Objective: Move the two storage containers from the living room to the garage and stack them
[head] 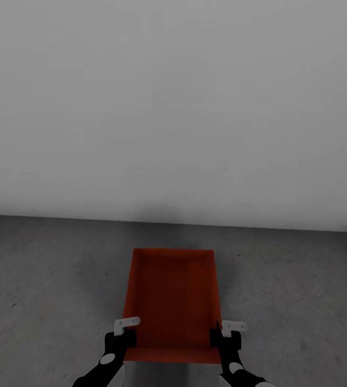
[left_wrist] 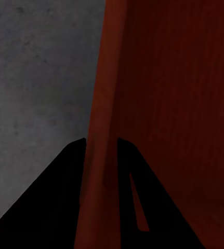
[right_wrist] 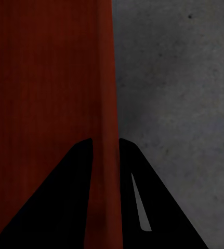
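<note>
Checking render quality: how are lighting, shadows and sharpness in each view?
Head view: dim, flat light, soft shadow behind the container at the wall's foot. Left wrist view: fingers pure black silhouettes, soft focus. Right wrist view: same, floor speckle visible.

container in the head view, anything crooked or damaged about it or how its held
Nothing stands out. The container looks intact, empty and level over the concrete floor, square to the wall. The left gripper and right gripper each have their jaws closed over a side wall, at matching spots near the container's near end.

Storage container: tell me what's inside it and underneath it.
The storage container looks empty, showing only its bare red bottom. Grey floor surrounds it; anything directly underneath is covered.
</note>
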Controlling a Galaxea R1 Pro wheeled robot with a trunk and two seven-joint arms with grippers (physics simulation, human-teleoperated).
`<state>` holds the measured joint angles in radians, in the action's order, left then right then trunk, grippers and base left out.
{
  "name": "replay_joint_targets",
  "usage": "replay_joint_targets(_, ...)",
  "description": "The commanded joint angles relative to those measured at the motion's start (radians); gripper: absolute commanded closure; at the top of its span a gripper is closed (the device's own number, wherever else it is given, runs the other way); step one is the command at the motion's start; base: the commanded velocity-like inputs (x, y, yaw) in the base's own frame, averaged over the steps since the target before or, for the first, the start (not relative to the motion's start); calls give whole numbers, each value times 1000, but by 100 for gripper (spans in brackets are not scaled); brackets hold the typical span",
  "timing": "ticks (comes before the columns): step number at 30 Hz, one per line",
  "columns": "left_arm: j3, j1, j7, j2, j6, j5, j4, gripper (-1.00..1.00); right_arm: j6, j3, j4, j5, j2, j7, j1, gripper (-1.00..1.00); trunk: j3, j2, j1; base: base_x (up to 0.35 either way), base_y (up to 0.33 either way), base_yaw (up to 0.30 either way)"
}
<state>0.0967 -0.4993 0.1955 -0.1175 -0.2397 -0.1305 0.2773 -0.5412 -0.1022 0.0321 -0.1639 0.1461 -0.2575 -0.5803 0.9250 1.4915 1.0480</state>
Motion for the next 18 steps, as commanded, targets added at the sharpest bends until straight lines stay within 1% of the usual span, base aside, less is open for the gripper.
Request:
replay_joint_targets(1,1,-1,-4,1,31,-14,-3,100,-37,-5,2,-9,-7,3,-1,100,4,8,4,0,0,0)
replay_joint_targets(3,1,0,-4,1,31,-14,-3,100,-37,-5,2,-9,-7,3,-1,100,10,22,12,0,0,0)
replay_joint_targets(18,1,-1,-4,1,31,-14,-3,100,-37,-5,2,-9,-7,3,-1,100,10,22,12,0,0,0)
